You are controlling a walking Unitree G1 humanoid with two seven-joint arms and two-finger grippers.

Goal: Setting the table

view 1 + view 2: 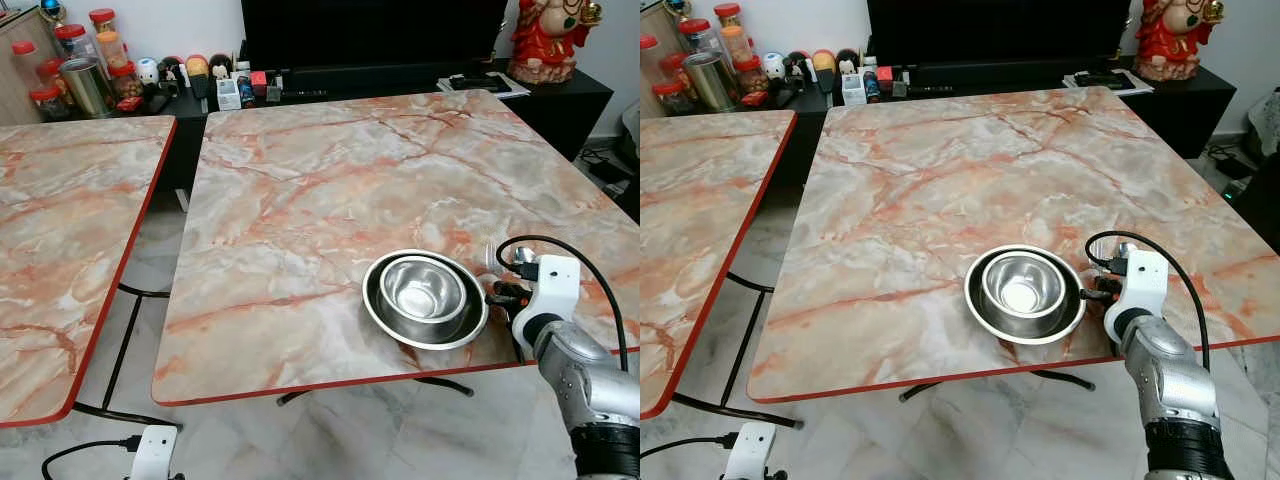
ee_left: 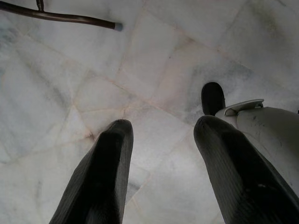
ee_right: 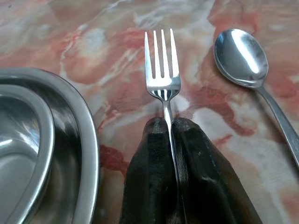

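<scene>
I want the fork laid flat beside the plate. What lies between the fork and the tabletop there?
Nothing visible: the right gripper holds the fork over bare table, between the plate and the spoon.

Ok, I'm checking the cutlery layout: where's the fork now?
In the right wrist view the fork is pinched in the right gripper, over the marble table, between the steel plate and the spoon.

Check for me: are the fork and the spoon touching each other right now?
Apart. The right wrist view shows bare marble tabletop between the fork and the spoon. The right gripper has its jaws shut on the fork's handle.
</scene>
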